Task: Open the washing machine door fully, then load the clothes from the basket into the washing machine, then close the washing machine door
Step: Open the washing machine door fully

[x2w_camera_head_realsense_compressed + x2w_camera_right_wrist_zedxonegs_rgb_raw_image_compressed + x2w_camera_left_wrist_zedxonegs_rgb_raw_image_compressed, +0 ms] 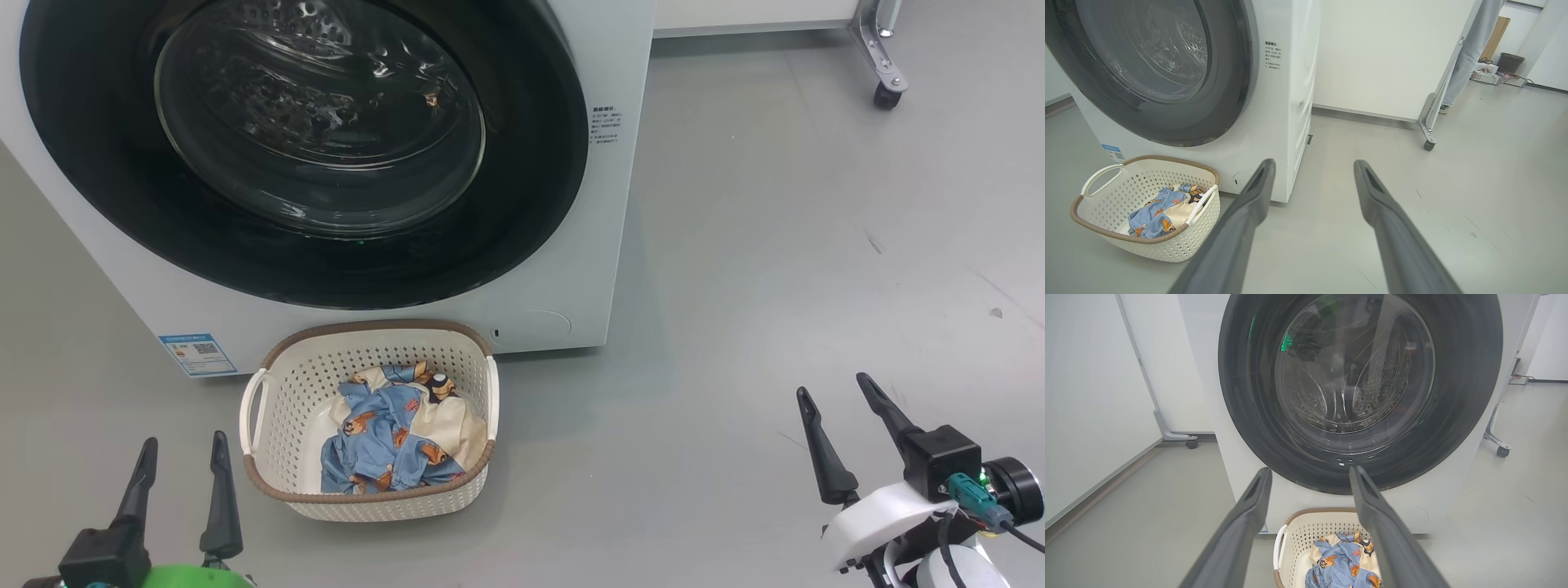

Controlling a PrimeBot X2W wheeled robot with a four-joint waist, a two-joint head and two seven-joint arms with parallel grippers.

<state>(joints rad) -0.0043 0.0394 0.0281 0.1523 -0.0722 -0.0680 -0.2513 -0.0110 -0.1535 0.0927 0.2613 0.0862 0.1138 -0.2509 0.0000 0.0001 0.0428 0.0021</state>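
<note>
**Door shut, one bundle in one basket, both end effectors released**

From my station I count one washing machine [624, 204] with its one round black washing machine door [98, 163] closed flush against the white front. Through the glass I can see the steel drum. One blue sticker [197, 354] sits at the machine's lower corner.

One basket [371, 500] stands on the floor [775, 286] just in front of the machine, below the door. Its two side handles [251, 408] are free. The clothes [392, 445] lie inside it as a single blue and cream bundle with bear prints.

I have two end effectors. The left end effector [184, 438] hangs low beside the basket's left end, its two fingers spread and holding nothing. The right end effector [833, 385] is well apart to the right over bare floor, also spread and holding nothing.
</note>
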